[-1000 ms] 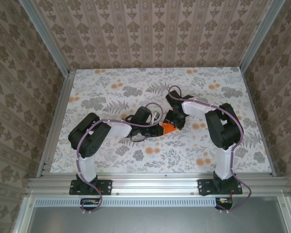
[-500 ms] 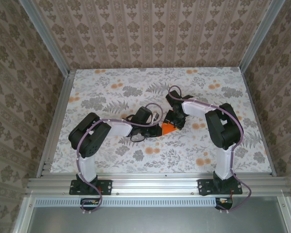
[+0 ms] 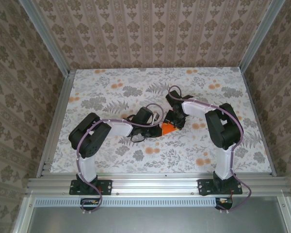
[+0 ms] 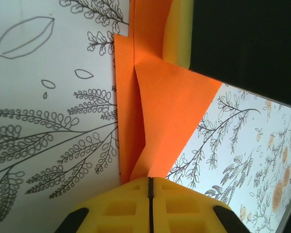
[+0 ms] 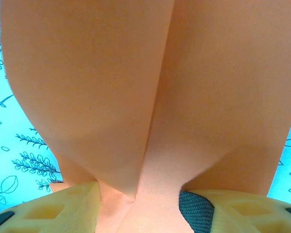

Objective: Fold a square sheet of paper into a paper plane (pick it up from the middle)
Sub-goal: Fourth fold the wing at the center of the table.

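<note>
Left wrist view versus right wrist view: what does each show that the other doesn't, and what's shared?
Left wrist: the left gripper closed on the near tip of the orange paper, plus its folded flaps and outer edges. Right wrist: the right gripper, jaws apart with the paper's centre crease running between them; whether they grip it is unclear. Both: the paper and the leaf-printed table.

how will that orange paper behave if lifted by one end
Probably floppy: the orange paper is thin and bows in the right wrist view. Creases should stiffen it slightly lengthwise. Likely very light, so the left gripper, shut on its tip, could drag it easily.
</note>
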Tool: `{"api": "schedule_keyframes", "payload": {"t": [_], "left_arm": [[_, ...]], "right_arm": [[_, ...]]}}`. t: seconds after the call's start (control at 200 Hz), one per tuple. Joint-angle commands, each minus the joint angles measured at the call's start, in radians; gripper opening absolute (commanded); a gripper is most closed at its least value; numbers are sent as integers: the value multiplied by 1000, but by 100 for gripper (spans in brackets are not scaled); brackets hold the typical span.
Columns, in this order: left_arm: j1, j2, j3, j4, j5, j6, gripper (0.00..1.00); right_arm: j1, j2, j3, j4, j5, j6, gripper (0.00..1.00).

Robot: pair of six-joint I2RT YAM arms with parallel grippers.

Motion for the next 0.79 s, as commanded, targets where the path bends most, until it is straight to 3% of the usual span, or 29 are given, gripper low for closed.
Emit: {"api": "schedule_keyframes", "payload": {"t": [0.0,0.165,0.32,0.79], "left_arm": [[4,-10,-29,-100,4,15,9],[23,-85,-33,76,63,-87,16],[20,-50,-40,217,75,-160,18],[6,62,41,88,7,-108,10]], "right_arm": [[-30,198,-114,-127,211,6,57],[-31,203,-112,-132,214,8,57],[-31,203,-108,-132,211,7,57],[-31,202,-107,-129,204,7,57]]}}
